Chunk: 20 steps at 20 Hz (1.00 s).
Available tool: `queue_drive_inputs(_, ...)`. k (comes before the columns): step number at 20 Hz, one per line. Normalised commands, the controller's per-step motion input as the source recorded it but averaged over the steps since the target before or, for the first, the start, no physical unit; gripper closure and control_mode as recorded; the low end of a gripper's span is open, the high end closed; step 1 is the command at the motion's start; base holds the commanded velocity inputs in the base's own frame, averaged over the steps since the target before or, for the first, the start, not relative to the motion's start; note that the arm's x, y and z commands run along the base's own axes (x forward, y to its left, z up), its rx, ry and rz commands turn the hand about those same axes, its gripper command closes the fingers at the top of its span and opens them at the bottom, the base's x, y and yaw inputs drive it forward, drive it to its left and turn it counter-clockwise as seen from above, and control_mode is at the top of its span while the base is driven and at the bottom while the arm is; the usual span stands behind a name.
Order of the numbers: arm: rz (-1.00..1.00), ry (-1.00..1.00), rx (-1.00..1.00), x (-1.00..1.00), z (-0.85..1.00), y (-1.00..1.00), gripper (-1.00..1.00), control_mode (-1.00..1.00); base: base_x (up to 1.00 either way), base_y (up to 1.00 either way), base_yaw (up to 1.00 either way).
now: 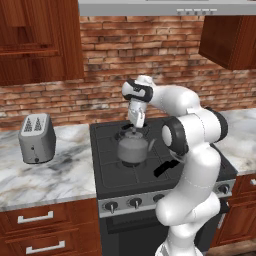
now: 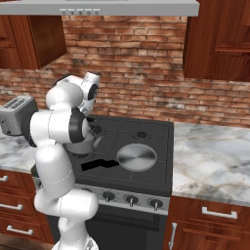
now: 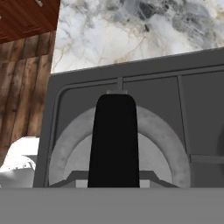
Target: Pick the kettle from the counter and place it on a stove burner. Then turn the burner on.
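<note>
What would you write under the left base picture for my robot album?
Robot gripper shut on kettle handle, above the stove.

A boxy grey two-slot toaster stands on the worktop left of the stove, near the back edge by the red brick wall, and a grey range hood hangs overhead between dark wooden wall cabinets. On the right half of the black stove top a round grey pan sits toward the front edge, its black handle pointing left. A row of knobs runs along the stove's front panel, and wooden drawers with pale bar handles sit beneath the worktop on either side.
</note>
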Motion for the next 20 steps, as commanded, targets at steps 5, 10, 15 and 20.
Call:
queue_drive_inputs(5, 0.00, 0.05, 0.00, -0.02, -0.07, 0.00, -1.00, -1.00, 0.00, 0.00, 0.00)
queue_drive_inputs(10, 0.00, 0.03, 0.00, -0.05, -0.04, 0.01, -1.00, -1.00, 0.00, 0.00, 0.00)
queue_drive_inputs(15, 0.00, 0.01, 0.00, -0.05, 0.00, 0.00, -1.00, -1.00, 0.00, 0.00, 0.00)
queue_drive_inputs(20, 0.00, 0.00, 0.00, -0.03, 0.00, 0.00, -1.00, -1.00, 0.00, 0.00, 0.00)
